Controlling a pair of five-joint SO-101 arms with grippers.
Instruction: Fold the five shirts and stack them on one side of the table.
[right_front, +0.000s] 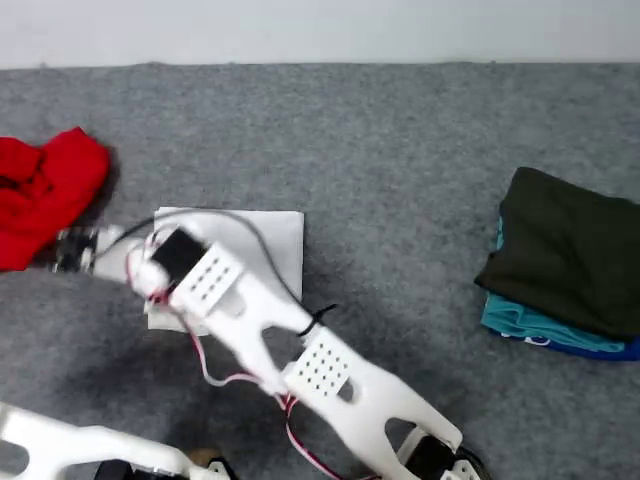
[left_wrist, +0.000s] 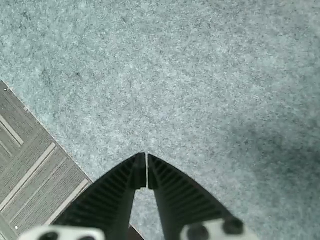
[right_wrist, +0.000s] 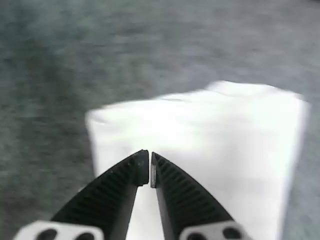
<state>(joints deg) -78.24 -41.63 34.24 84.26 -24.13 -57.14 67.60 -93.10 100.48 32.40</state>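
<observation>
Seemingly empty, the right claw (right_wrist: 149, 169) hangs closed over the white shirt (right_wrist: 225, 135), its arm (right_front: 322, 366) outstretched.

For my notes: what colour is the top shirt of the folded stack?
The top folded shirt is dark olive; best in high view.

Table cover (right_front: 400, 180): grey felt-like cloth, matt, fuzzy. White shirt (right_front: 285, 230): smooth matt cloth. Red shirt (right_front: 50, 190) beside white shirt: soft cloth, creased. Dark shirt (right_front: 570, 250), well apart from white shirt: matt cloth. Left gripper (left_wrist: 147, 170), right gripper (right_wrist: 150, 170): black plastic, ribbed, matt. Arm shell (right_front: 330, 370) over white shirt: white plastic, perforated, smooth.
</observation>
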